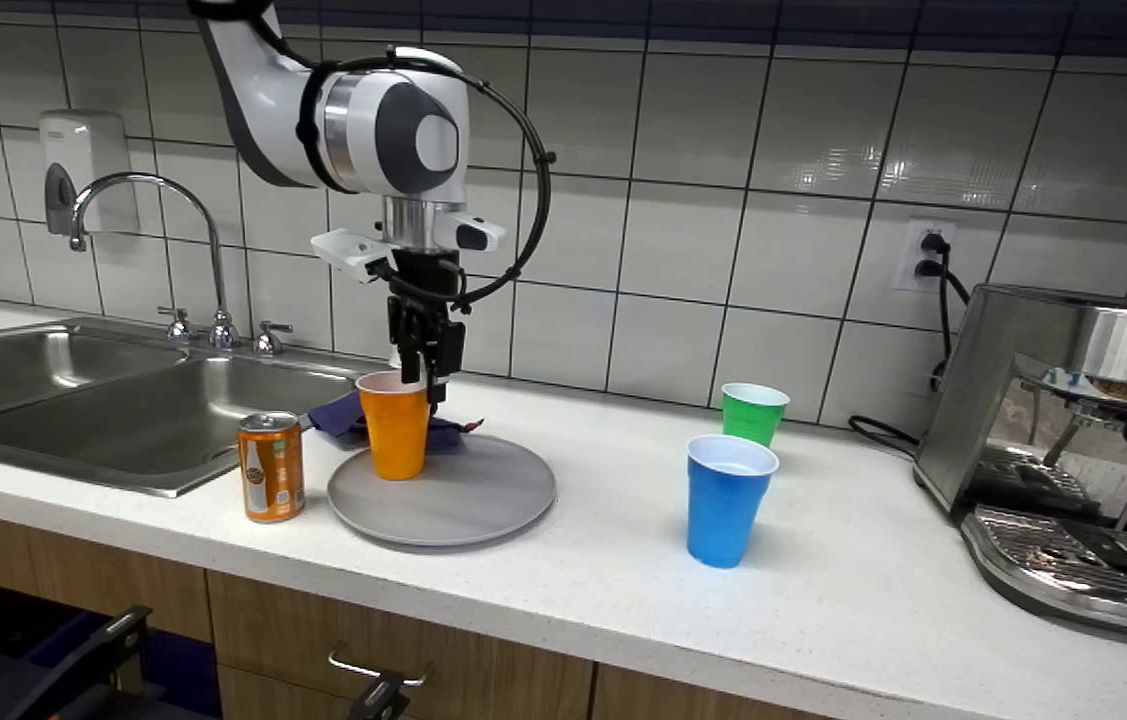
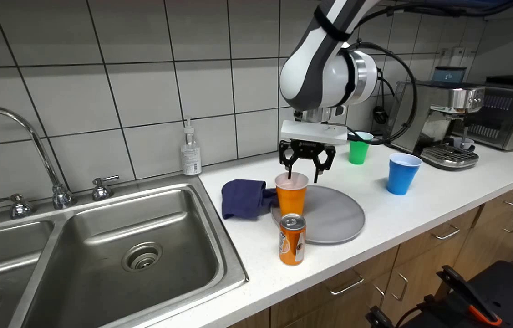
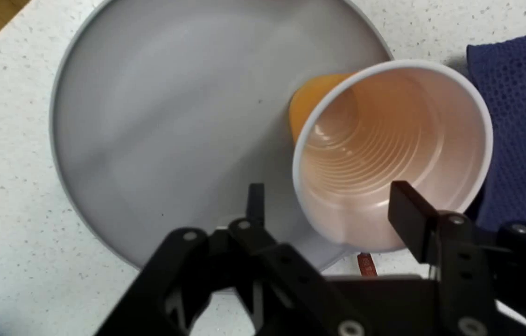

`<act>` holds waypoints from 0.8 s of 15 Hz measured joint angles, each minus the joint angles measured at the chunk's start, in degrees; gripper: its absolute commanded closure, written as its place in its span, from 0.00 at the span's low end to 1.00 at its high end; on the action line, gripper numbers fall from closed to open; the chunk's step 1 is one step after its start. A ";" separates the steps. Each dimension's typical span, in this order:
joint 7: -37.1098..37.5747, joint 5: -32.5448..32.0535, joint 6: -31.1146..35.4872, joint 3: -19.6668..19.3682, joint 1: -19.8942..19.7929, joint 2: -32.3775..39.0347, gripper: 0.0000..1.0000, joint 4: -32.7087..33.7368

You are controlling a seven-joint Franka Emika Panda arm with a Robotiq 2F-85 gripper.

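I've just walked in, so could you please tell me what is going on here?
A robot arm is at work over an orange cup, which stands upright on a gray plate. Its gripper is open, not holding the cup: one finger is over or in the cup's mouth, the other outside, above the plate. An orange can and a dark blue cloth are by the plate, and a blue cup and a green cup stand farther along the counter.
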 measured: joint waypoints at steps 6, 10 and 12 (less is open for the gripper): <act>0.51 0.02 0.17 -2.01 -0.63 -0.31 0.00 2.60; 1.18 0.01 0.17 -3.10 -0.97 -0.10 0.00 3.46; 1.18 0.01 0.17 -2.97 -0.90 0.11 0.00 3.43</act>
